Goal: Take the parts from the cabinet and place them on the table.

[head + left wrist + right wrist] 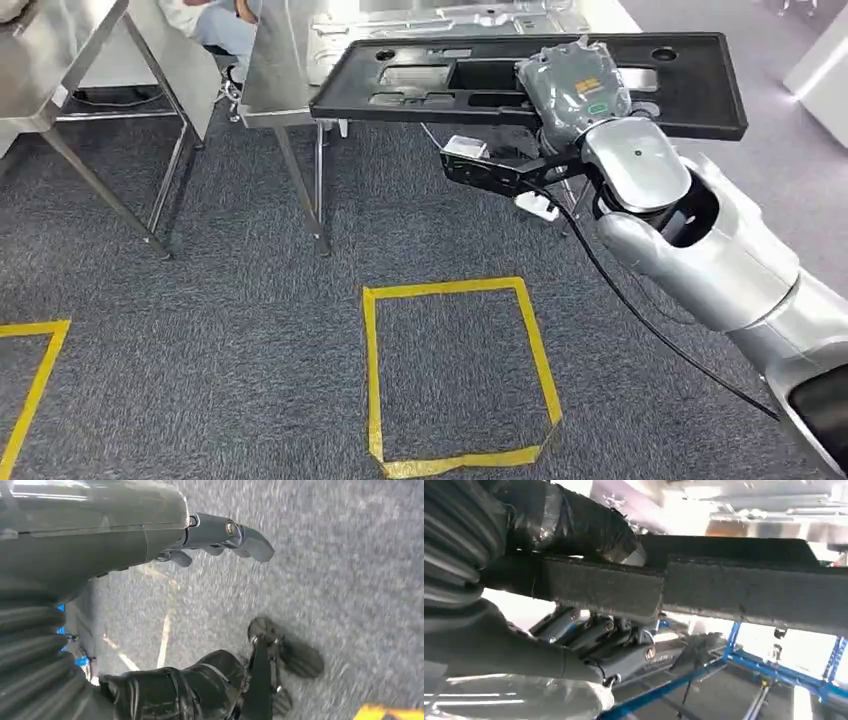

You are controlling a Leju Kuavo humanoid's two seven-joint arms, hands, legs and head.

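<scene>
Black and flat, the plastic part [690, 85] stretches across the upper middle of the head view, a long panel with several shaped recesses and two round holes near its ends. The right hand [575, 90] grips it near the middle of its near edge, fingers over the top and thumb beneath, as the right wrist view shows from under the panel. It hangs in the air over the near edge of a metal table [290, 60] that carries one large silver sheet part [440, 25]. A second metal table [60, 70] stands at the upper left. On the grey carpet [200, 300], one full square of yellow tape [460, 370] lies at lower centre. The left hand [220, 540] hangs above the carpet, fingers apart, holding nothing.
</scene>
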